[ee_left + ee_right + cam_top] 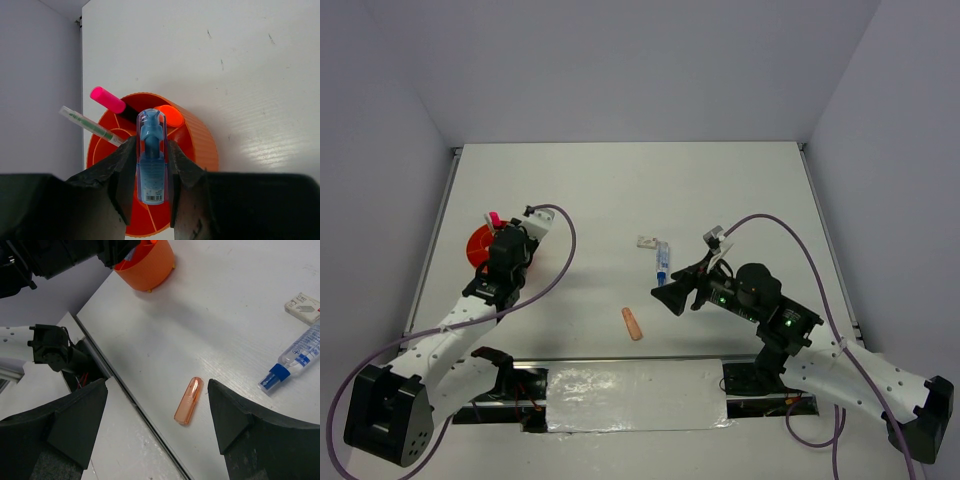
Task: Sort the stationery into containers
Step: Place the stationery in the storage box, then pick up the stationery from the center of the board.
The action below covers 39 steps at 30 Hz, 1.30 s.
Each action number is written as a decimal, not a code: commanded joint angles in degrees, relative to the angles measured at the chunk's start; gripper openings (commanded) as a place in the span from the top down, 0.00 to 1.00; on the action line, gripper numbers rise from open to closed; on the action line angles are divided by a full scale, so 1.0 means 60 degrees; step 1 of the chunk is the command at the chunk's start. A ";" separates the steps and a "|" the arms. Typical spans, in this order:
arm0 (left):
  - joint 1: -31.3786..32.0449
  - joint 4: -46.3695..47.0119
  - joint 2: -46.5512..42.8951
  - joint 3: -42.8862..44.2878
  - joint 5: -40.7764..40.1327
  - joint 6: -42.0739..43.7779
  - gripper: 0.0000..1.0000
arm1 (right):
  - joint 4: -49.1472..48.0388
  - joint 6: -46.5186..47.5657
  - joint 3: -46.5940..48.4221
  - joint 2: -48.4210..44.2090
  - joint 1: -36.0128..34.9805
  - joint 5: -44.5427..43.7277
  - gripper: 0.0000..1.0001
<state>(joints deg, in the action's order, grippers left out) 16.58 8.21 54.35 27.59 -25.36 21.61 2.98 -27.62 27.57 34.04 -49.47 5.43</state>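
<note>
My left gripper (152, 172) is shut on a blue marker (152, 160) and holds it over the round orange tub (200, 145), seen at the table's left (476, 246). In the tub stand a pink-capped highlighter (107, 100), an orange-capped one (169, 116) and a thin clear pen (90, 125). My right gripper (157, 390) is open, with nothing between its fingers, above the peach eraser (189, 400), which lies on the table. A second blue marker (295, 357) and a white block (303, 308) lie further out.
The eraser (632, 323) lies close to the table's near edge, by a taped strip (635, 395). The marker (663, 262) and block (646, 241) sit mid-table. Grey walls close in the table on three sides.
</note>
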 commanded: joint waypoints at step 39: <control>0.0094 -0.5097 -0.1442 0.4564 0.2025 -0.6016 0.01 | 0.2181 0.0399 0.1803 0.5295 -0.1405 -0.1752 0.15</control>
<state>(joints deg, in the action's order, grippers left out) 17.10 -10.63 44.77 47.79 -17.50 -1.30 10.07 -26.46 33.43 60.55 -53.76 0.51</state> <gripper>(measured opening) 0.993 0.860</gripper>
